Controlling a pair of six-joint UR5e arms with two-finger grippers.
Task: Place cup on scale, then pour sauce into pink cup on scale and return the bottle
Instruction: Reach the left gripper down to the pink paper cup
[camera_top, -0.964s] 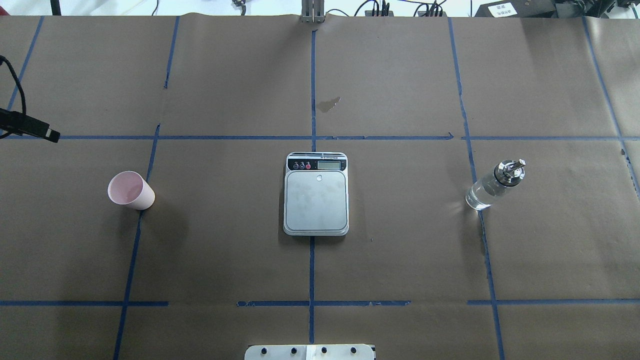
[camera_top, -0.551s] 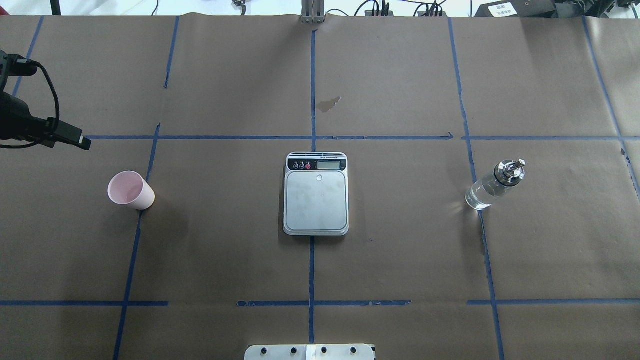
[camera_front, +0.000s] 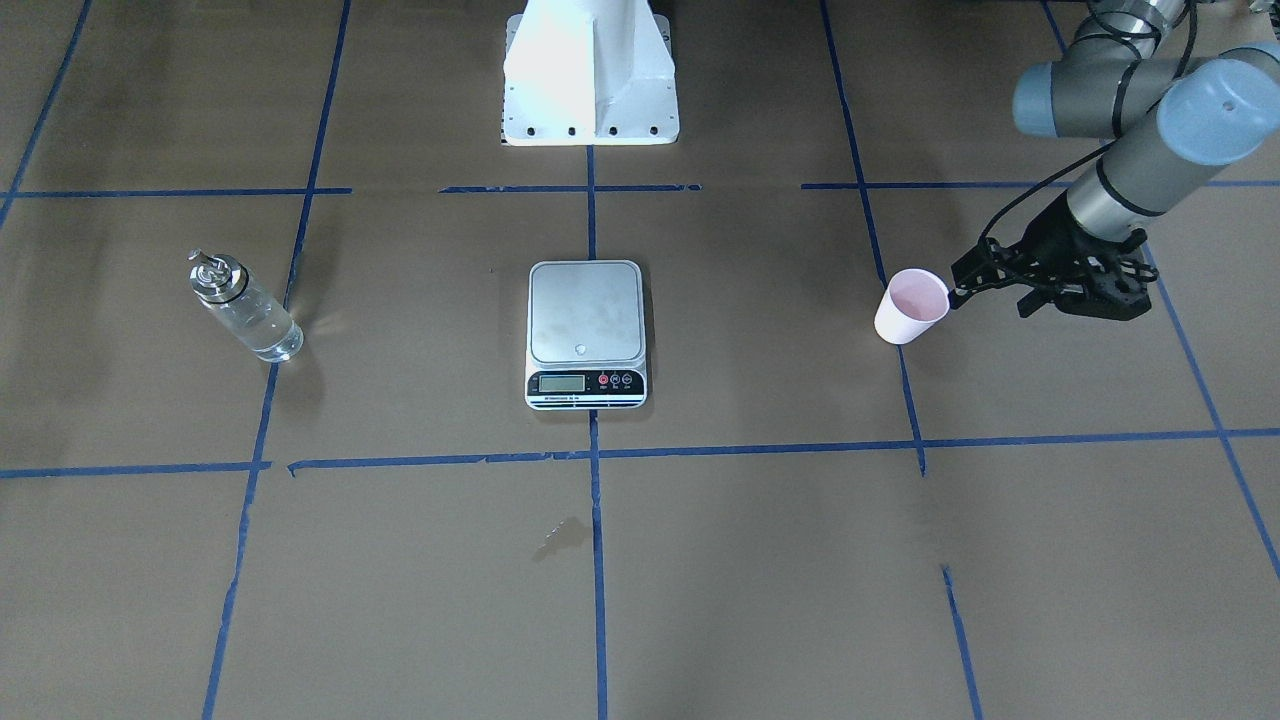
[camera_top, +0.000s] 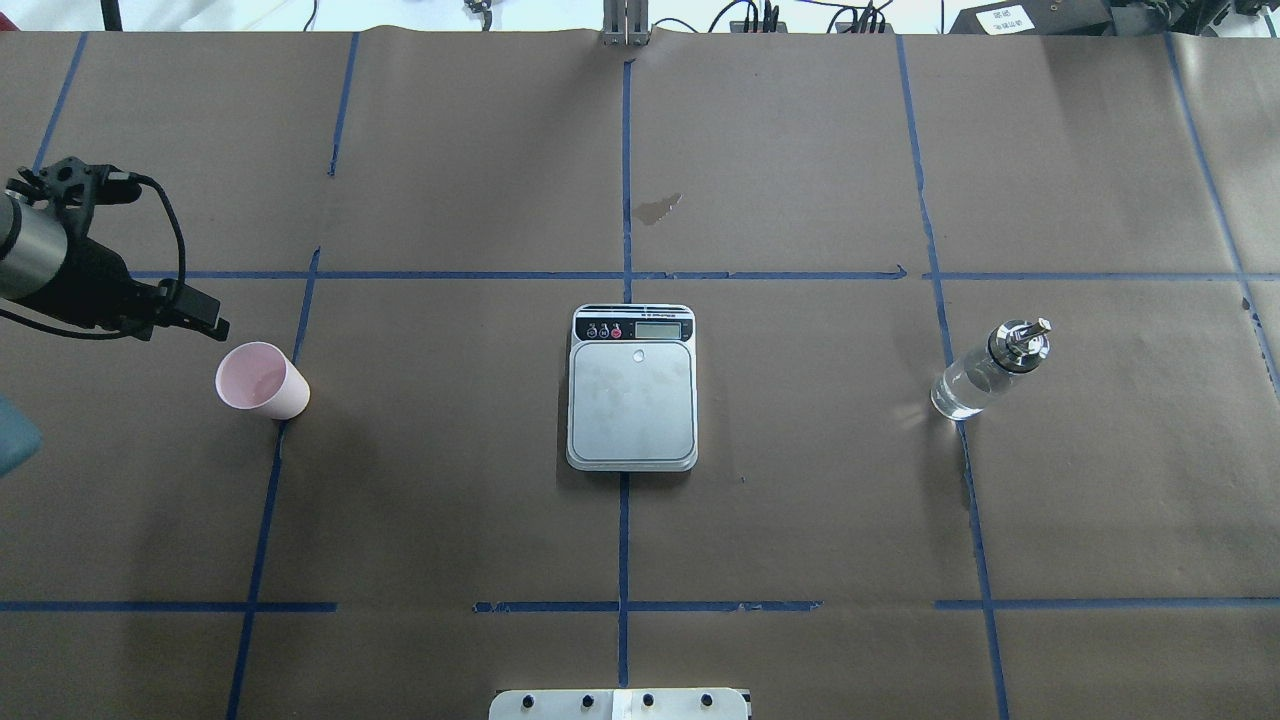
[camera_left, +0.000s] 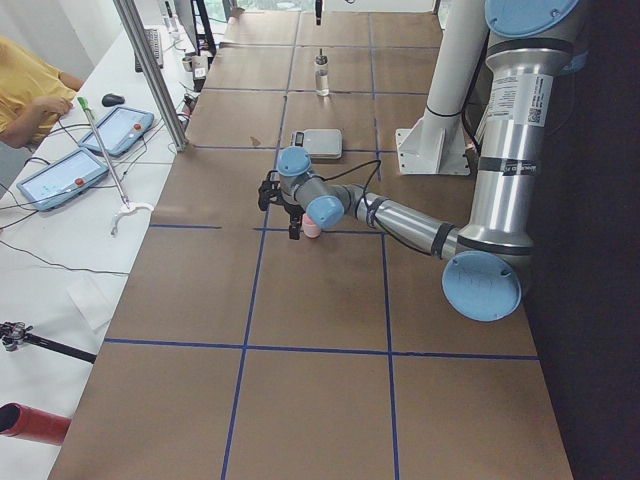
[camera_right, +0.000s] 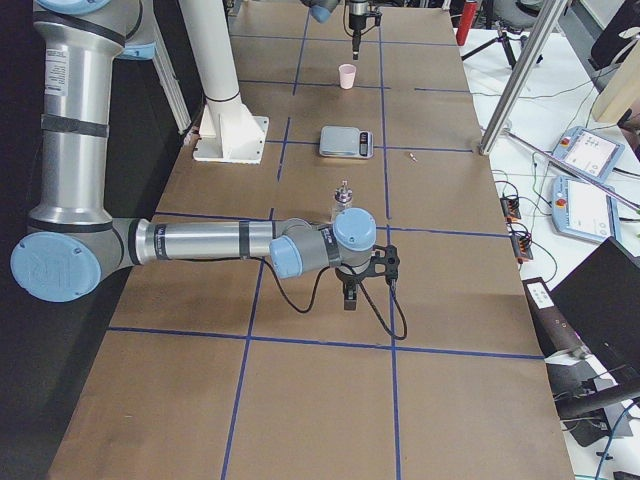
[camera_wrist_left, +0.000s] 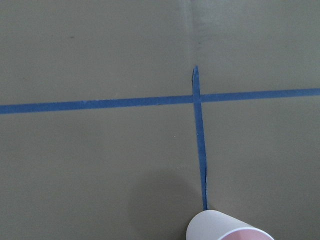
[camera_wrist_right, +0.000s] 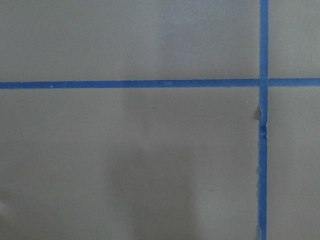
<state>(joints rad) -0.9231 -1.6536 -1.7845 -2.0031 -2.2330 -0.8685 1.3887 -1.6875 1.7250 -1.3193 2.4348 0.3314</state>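
The pale pink cup (camera_top: 262, 380) stands upright on the table's left part, also visible as cup (camera_front: 910, 308). My left gripper (camera_top: 205, 315) hovers just beyond its rim, as left gripper (camera_front: 958, 287), and looks open and empty. In the left wrist view only the cup (camera_wrist_left: 227, 231) shows at the bottom edge. The scale (camera_top: 632, 400) lies at the centre with a bare plate. The bottle (camera_top: 985, 375) of clear sauce stands at the right. My right gripper (camera_right: 348, 295) hangs near the bottle (camera_right: 343, 200); it is open.
Blue tape lines cross the brown paper. A small stain (camera_top: 657, 208) marks the far centre. The white robot base (camera_front: 590, 90) stands on the near side of the scale. A side bench holds tablets (camera_left: 75, 175), with a person's sleeve (camera_left: 25, 95) beside them.
My left arm has swung in from the table's left edge toward the cup. Its tip now sits close to the cup's rim. The cup, scale and bottle have not moved.
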